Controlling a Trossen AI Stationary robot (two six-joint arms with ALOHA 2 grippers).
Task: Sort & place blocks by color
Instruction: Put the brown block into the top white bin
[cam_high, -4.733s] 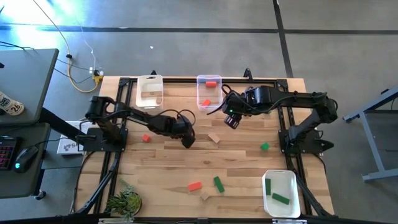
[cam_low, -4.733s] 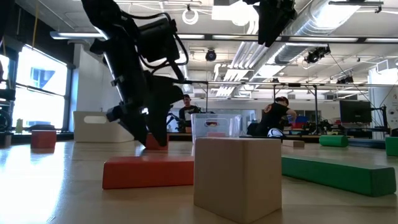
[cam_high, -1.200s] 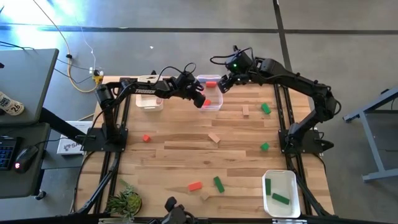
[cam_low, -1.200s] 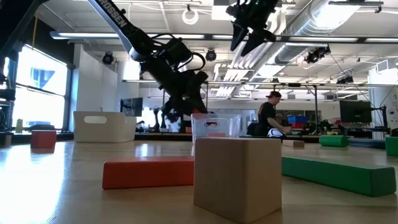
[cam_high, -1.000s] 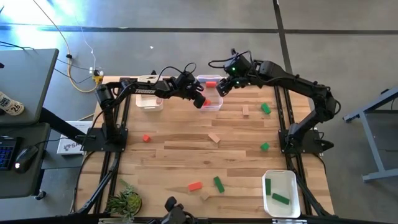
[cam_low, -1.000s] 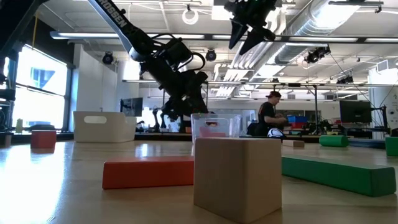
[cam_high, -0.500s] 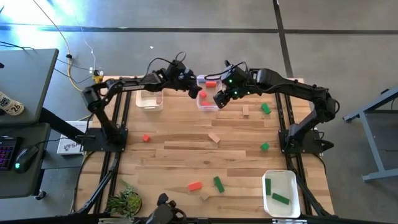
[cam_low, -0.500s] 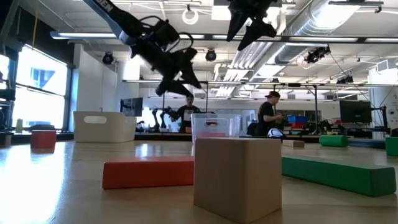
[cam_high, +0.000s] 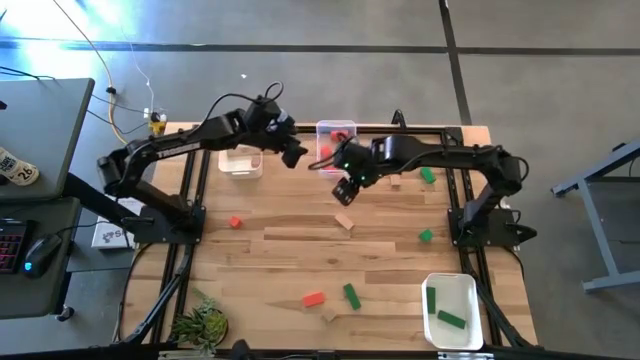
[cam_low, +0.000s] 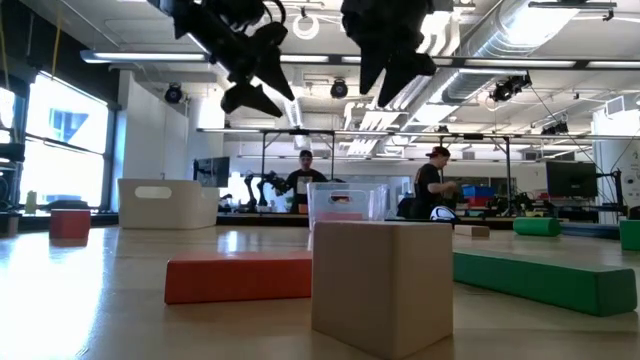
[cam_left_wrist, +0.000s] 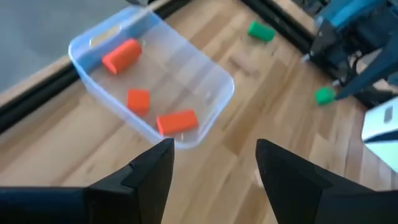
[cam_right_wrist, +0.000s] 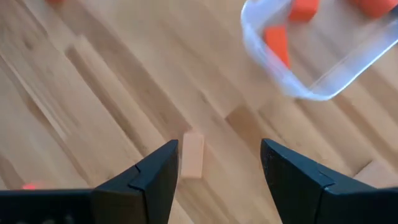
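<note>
The left claw hangs above the far part of the tabletop, between the white bin and the clear bin. Its fingers stand apart with nothing between them. The left wrist view looks down past them onto the clear bin, which holds 3 red blocks.

The right claw hovers just in front of the clear bin, over bare wood. Its fingers are also spread wide and empty. Seen from the right wrist, a pale wooden bar lies on the tabletop in the gap below the fingers; from above it sits near the middle of the tabletop, tilted.

Another pale block and a green block lie on the right side of the far edge, close together. A small green cube rests by the right arm's base. A small red cube sits toward the left side.

Near the front edge are a red bar, a green bar and a pale cube, clustered; the low view shows the pale cube nearest the camera. The white bin at the front right corner holds 2 green bars. A small potted plant stands at the front left corner.
</note>
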